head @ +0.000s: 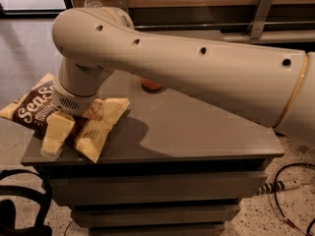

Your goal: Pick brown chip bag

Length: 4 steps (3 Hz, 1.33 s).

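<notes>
The brown chip bag (30, 107) lies at the left near corner of the grey table (197, 132). The gripper (63, 128) sits on it; I cannot tell whether it is clamped. This looks like the grasping step. Next comes a firm hold, then a lift.

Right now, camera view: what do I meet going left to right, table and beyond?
brown chip bag on the table's left end, with the gripper down on top of it → apple, mostly hidden under the arm → cable on the floor off the right end.
</notes>
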Tool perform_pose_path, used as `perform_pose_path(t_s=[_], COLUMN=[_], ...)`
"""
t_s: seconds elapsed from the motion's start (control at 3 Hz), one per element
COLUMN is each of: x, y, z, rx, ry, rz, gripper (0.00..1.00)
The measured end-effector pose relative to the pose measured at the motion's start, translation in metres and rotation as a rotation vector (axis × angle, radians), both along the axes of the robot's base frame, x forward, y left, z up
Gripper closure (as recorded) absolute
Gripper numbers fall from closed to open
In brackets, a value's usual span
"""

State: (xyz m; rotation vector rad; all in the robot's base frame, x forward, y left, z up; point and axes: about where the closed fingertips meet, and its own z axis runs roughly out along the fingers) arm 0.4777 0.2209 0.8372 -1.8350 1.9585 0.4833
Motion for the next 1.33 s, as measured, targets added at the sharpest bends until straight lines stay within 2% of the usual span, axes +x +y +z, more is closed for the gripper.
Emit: perform_pose_path(t_s=[0.33, 1.33], x=[-0.0004, -0.0019], y=[0.0159, 0.0163], z=[-0.0144, -0.01], rx=[0.032, 0.03], ry=[0.018, 0.015], rz=[0.023, 0.025], gripper=[0.17, 0.87])
